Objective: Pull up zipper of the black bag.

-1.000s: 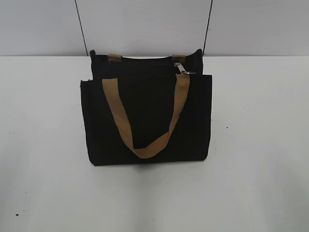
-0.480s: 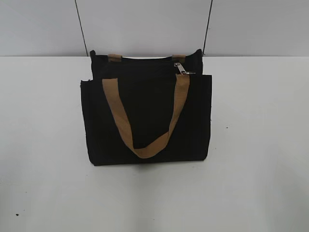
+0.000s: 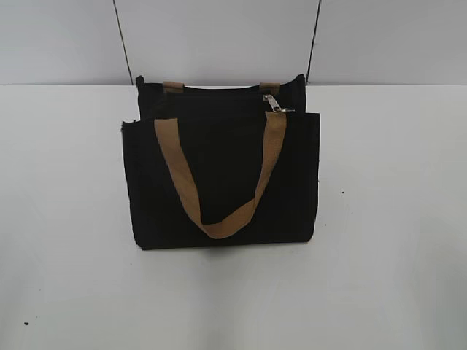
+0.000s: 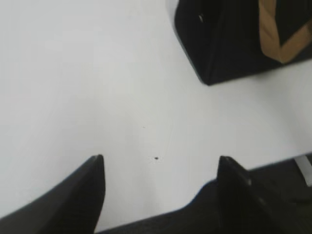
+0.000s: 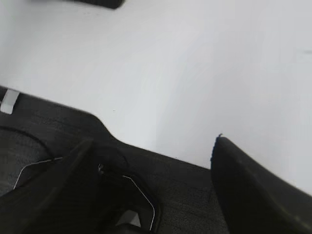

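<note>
The black bag (image 3: 219, 182) stands upright on the white table (image 3: 394, 219), its tan front handle (image 3: 219, 189) hanging down over the front panel. The small silver zipper pull (image 3: 272, 103) sits at the right end of the top zip line. Neither gripper shows in the exterior view. In the left wrist view my left gripper (image 4: 160, 163) is open and empty above the table, with the bag's lower corner (image 4: 214, 48) at the upper right. In the right wrist view my right gripper (image 5: 153, 144) is open and empty over the table's front edge.
A dark floor or base (image 5: 185, 195) lies below the table's front edge in the right wrist view. A grey wall (image 3: 219, 36) with two dark vertical lines stands behind the table. A small dark speck (image 4: 156, 158) marks the table.
</note>
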You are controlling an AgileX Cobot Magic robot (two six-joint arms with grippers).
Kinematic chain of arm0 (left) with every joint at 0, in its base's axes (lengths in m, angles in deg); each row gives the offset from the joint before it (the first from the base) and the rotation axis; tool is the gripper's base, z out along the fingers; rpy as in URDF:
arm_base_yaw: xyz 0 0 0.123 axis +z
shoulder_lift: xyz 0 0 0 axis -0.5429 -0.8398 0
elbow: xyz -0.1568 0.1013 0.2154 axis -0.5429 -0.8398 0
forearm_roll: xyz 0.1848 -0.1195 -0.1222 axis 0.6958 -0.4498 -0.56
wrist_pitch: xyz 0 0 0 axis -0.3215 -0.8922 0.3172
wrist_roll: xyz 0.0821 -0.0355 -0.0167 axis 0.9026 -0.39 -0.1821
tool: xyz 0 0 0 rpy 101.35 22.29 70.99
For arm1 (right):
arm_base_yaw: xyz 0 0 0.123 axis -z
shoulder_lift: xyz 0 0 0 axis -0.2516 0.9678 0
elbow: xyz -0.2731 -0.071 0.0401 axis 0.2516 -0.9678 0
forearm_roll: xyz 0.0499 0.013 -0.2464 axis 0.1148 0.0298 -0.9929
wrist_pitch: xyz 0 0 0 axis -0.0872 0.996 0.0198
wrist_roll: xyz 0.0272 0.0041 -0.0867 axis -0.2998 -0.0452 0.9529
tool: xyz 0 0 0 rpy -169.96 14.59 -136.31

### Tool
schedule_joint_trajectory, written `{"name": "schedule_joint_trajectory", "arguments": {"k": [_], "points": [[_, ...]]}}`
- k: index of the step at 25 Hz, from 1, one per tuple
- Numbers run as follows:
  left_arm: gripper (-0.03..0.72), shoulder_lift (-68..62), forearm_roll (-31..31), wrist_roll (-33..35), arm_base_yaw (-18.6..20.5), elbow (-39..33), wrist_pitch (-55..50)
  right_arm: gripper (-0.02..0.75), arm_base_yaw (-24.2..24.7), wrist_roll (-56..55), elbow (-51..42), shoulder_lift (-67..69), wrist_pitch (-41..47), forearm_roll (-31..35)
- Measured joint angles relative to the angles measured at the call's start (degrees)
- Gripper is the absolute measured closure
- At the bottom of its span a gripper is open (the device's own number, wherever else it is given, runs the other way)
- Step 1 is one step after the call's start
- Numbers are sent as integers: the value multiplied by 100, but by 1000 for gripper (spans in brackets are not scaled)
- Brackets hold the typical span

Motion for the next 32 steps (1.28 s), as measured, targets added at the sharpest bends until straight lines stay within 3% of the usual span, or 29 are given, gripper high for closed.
{"name": "schedule_joint_trajectory", "arguments": {"k": [4,8,21,32], "points": [[173,592,0,0,628,0,-5,188,696,0,0,0,0,0],[184,993,0,0,931,-6,-5,188,996,0,0,-5,0,0],[185,1130,0,2,960,-11,-10,187,1032,4,0,-2004,-2,18],[188,1136,0,7,960,-12,-10,186,1051,4,0,-2095,0,41]]}}
